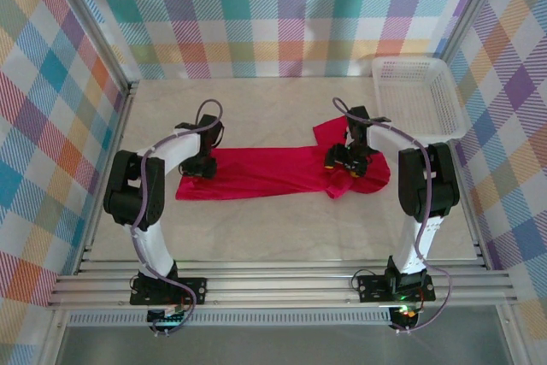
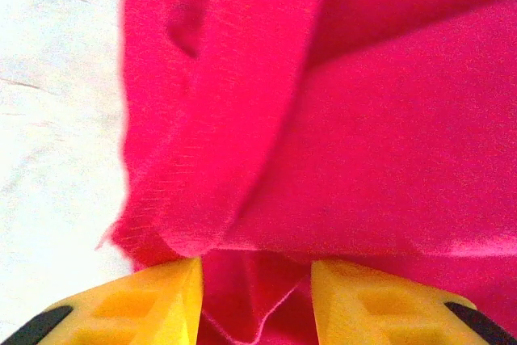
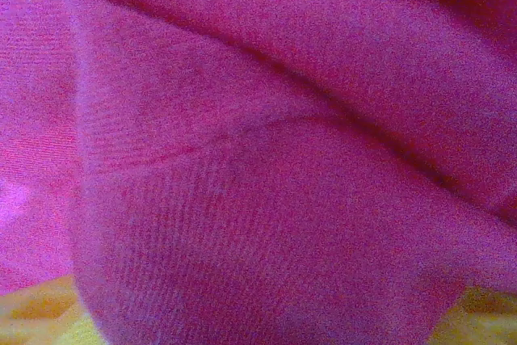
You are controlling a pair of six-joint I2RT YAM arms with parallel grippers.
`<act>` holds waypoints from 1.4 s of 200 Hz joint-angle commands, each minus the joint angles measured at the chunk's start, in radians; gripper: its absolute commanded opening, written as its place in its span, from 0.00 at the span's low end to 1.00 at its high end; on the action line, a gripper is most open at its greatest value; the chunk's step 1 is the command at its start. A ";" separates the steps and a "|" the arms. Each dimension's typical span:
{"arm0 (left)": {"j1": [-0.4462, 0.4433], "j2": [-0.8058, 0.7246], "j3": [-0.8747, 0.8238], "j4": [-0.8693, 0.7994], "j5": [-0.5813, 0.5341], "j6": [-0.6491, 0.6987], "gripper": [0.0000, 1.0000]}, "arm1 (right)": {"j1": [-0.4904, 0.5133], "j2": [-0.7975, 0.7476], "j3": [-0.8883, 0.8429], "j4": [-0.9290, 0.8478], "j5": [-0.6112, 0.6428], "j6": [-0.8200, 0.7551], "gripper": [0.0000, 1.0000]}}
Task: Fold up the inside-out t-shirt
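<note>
The plain bright red fabric t-shirt [image 1: 265, 175] lies stretched across the middle of the desk [image 1: 256, 237]. The left gripper [image 2: 257, 268] is released, with cloth between its fingers. Whether the right gripper [image 1: 346, 164], buried in cloth, grasps anything cannot be told.

Buried under blurred bright red soft fabric t-shirt [image 3: 258, 159], save slivers at five and seven o'clock: yellow plastic fingertips [image 3: 36, 313].

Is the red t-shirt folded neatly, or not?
Not neatly folded: the t-shirt lies stretched in a long creased band, bunched at its right end.
</note>
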 commanded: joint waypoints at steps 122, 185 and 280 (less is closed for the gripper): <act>0.039 -0.042 -0.006 0.084 -0.083 -0.038 0.38 | -0.014 0.040 0.026 -0.024 -0.046 -0.023 0.74; 0.073 -0.040 -0.080 0.170 0.019 -0.111 0.34 | -0.015 0.041 0.031 -0.024 -0.055 -0.023 0.74; 0.148 -0.215 0.061 0.080 0.356 -0.201 0.00 | -0.038 -0.077 0.051 -0.077 -0.029 -0.045 0.60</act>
